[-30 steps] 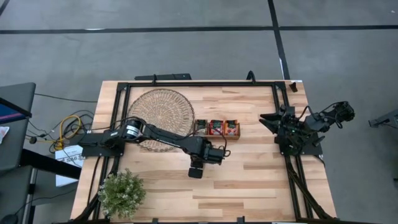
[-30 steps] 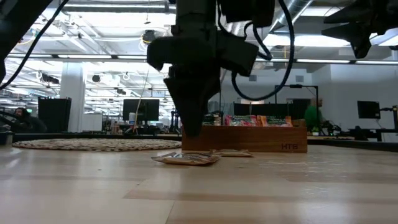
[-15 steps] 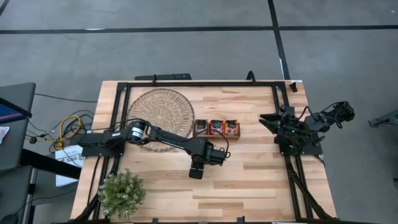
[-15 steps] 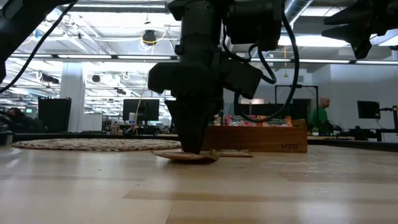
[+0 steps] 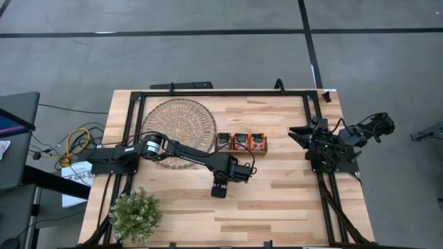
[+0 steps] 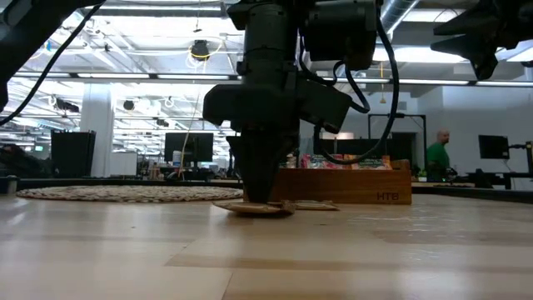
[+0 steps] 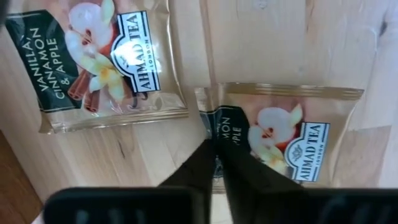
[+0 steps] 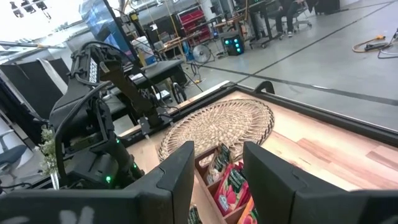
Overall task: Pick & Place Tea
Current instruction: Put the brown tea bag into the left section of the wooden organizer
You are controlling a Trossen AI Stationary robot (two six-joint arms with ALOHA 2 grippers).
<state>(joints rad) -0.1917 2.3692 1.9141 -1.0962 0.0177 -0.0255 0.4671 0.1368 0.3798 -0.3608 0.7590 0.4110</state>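
Two tea sachets lie flat on the bench (image 5: 291, 200) under the left claw (image 7: 214, 163), just in front of the wooden tray (image 5: 241, 142). In the left wrist view the fingers (image 7: 245, 180) have come together on the edge of the nearer sachet (image 7: 283, 140); the second sachet (image 7: 102, 62) sits just beside it, apart from the fingers. Low view: claw tip down at bench level, pinching the sachet edge (image 6: 254, 208). Left claw clenched on that sachet, by my reading.

Right claw (image 8: 217, 165) parked at the right edge of the bench, released, nothing between its fingers.

Risks:
- Grip is on a thin corner only. Paper could slide out on lift, or the sachet could fold and swing.
- Fingers pressed hard to the wood may drag rather than lift.
- The neighbouring sachet is close; a sideways move could nudge it.
- Tray compartments already look filled with packets (image 5: 239, 141); a dangling sachet may catch the tray wall on the way in.

Legible print:
- Second sachet: "VANILLA, CINNAMON & APPLE", "AHMAD TEA", "LONDON".
- Held sachet: "AHMAD TEA LONDON"; flavour text partly hidden, "APPLE" readable.
- Tray front, low view: letters (image 6: 387, 197), too small to read with confidence.
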